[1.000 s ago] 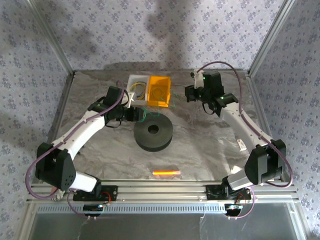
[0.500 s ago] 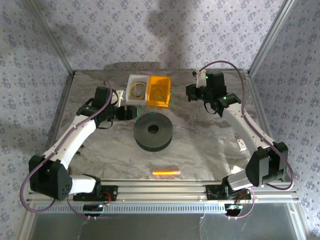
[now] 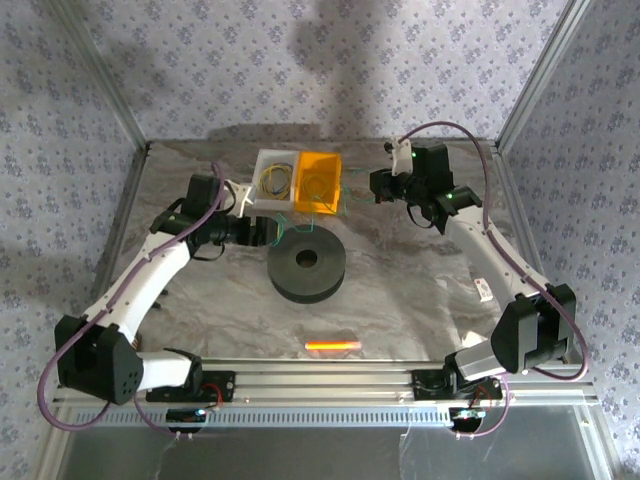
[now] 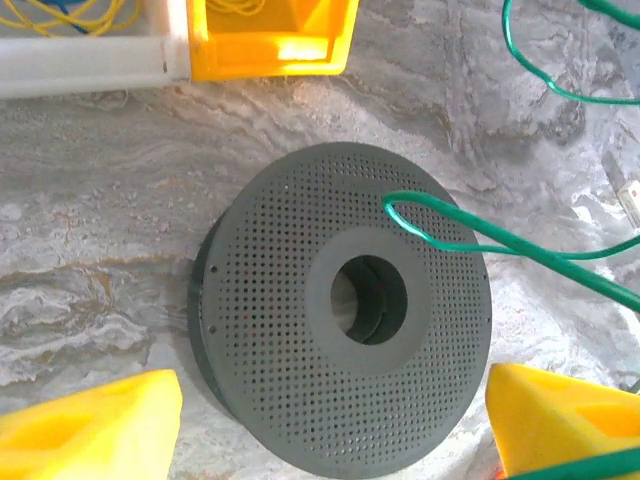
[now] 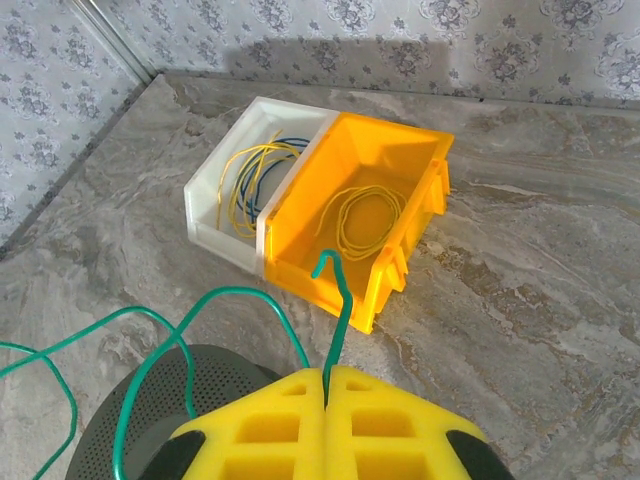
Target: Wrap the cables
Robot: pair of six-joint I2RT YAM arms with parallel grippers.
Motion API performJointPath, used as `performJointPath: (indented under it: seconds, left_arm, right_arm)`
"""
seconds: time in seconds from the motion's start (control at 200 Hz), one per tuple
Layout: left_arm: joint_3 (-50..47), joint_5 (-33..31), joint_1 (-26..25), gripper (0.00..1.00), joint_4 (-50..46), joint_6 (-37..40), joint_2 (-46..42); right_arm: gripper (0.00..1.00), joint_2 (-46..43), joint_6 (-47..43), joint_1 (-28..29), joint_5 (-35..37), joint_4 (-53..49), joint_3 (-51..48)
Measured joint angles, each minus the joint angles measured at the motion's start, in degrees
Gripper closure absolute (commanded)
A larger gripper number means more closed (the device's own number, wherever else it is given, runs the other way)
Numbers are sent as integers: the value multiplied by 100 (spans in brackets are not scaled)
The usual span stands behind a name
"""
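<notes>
- Farthest left, the left gripper (image 4: pixel 325 440) is hanging just beside the left rim of the spool. Its yellow fingers (image 4: pixel 90 425) are standing wide apart and gripping nothing.
- Next, a white bin (image 5: pixel 220 235) is sitting toward the far edge of the table, holding loose yellow wire loops (image 5: pixel 250 175).
- A black perforated spool (image 4: pixel 260 300) is lying flat near the middle of the table, in front of the bins.
- The green cable (image 4: pixel 480 238) is arching in kinked loops over the spool's top face and trailing rightward past the bins.
- A yellow bin (image 5: pixel 295 225) is touching the white bin's right side, carrying a yellow coil (image 5: pixel 365 220).
- An orange stick (image 3: pixel 332 345) is lying near the near edge.
- The right gripper (image 5: pixel 325 400) is hovering right of the yellow bin, its fingers pressing together on the green cable, which is rising from their seam.
- A small white tag (image 3: pixel 484 290) is lying toward the right edge, its marking too small to read.
</notes>
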Motion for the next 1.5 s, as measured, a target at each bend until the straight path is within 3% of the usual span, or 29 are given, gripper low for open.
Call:
performJointPath:
  seconds: [0.165,0.31,0.55,0.77,1.094,1.504]
  left_arm:
    - [254,-542,-20,6,-476,179,129]
    - [273,-946,-17,7,-739,219,166]
    - [264,-876,-17,9,-697,308,66]
    - [170,-756,59,27,-444,358,-160]
    - [-702,-734,173,49,125,299,-229]
    - [-1451,-706,208,60,1231,210,-372]
  right_arm:
    - [100,0,190,-92,31,24,0]
    - [100,9,323,-256,57,24,0]
    - [100,103,455,-280,-63,31,0]
    - [100,114,518,-280,-214,92,0]
    - [100,114,704,-417,-503,249,-42]
    - [100,114,973,-525,-824,459,-116]
